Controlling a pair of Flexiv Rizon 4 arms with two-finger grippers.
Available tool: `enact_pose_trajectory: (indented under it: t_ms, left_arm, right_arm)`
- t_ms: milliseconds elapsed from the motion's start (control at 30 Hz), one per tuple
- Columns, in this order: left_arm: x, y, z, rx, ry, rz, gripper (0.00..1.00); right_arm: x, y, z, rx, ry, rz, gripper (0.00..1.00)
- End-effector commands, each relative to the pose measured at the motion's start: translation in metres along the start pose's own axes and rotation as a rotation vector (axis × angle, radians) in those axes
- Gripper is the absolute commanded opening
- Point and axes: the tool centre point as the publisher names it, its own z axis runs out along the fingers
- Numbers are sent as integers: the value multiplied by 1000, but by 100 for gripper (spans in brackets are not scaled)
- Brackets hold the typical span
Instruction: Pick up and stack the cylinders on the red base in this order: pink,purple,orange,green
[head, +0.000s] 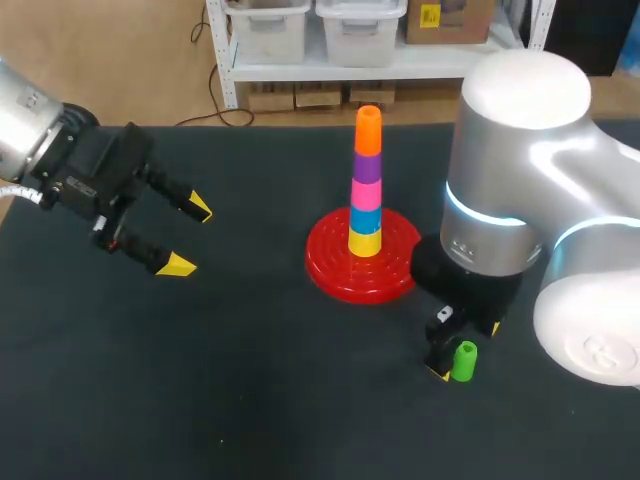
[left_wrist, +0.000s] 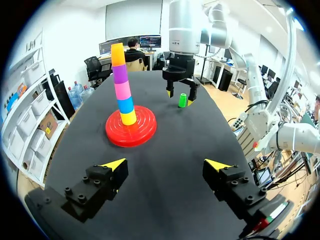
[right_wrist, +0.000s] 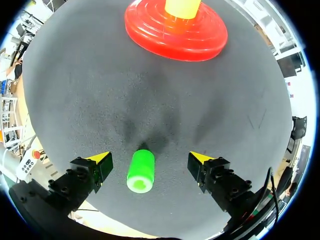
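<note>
Green piece last to go: the right gripper (right_wrist: 150, 160) hangs low over the green cylinder (head: 464, 361), which stands upright on the black table (head: 250, 400) well clear of the red base (head: 330, 262). The fingers are spread, one on each side of the cylinder, and neither touches it. On the base the tower already stands with the orange cylinder (head: 368, 128) on top, above purple and pink. The left gripper (head: 190, 237) hovers well apart at the table's left side, its fingers spread and holding nothing.

The step in hand looks to be the grasp. It probably goes best if the gripper is centred so both fingers meet the cylinder together, since one finger arriving first could tip it. A hold around the middle of its height should keep it straight. The lift likely needs to rise above the orange top before moving across, because the tower is tall and narrow and a side knock could bring it down.
</note>
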Motion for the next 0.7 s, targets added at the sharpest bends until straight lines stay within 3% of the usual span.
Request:
enact_pose_trajectory:
  t_ms: [33,700]
  left_arm:
    - [2,-1,0,-4,-4,4,100]
    - [2,-1,0,-4,-4,4,100]
  right_arm:
    - [0,0,0,-1,-2,0,0]
    - [-4,0,1,-15,14,-7,0]
